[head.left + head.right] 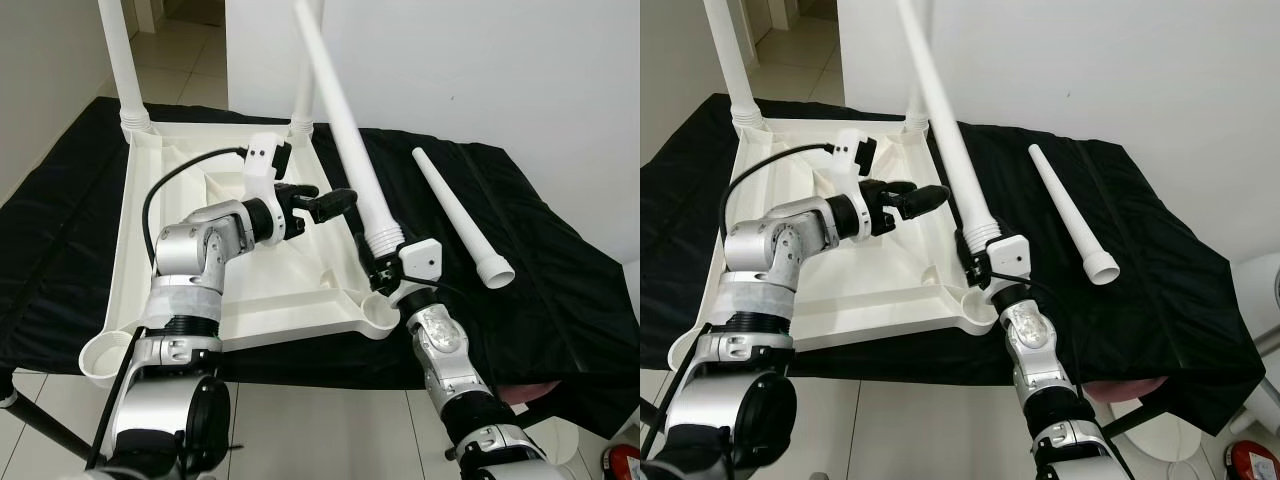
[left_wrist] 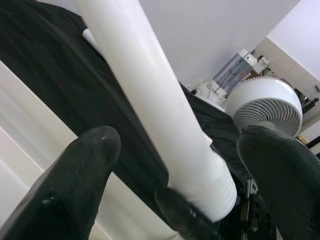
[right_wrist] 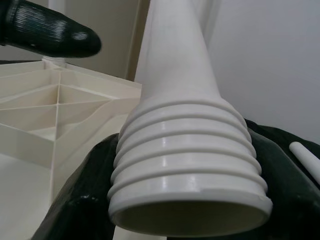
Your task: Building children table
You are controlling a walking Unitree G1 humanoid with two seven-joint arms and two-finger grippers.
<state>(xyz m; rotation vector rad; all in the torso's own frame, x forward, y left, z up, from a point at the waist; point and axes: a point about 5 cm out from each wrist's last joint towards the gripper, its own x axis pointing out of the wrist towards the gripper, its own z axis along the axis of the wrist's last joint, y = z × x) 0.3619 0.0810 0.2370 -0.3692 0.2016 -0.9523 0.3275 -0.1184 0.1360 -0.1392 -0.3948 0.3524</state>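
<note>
The white table top (image 1: 290,300) lies upside down on a black cloth, with two white legs (image 1: 120,60) (image 1: 303,100) standing in its far corners. My right gripper (image 1: 380,268) is shut on the threaded end of a third white leg (image 1: 350,170) and holds it tilted up, just above the near right corner socket (image 1: 381,316). The ribbed end (image 3: 187,165) looms close in the right wrist view. My left gripper (image 1: 335,200) is open beside this leg, whose shaft (image 2: 150,95) is just beyond the spread fingers. A fourth leg (image 1: 460,215) lies loose on the cloth to the right.
The black cloth (image 1: 545,280) covers the low work surface and drapes over its edges. An empty socket (image 1: 105,360) sits at the near left corner. A white wall rises behind. A white fan (image 2: 265,105) stands off to the right, and tiled floor lies below.
</note>
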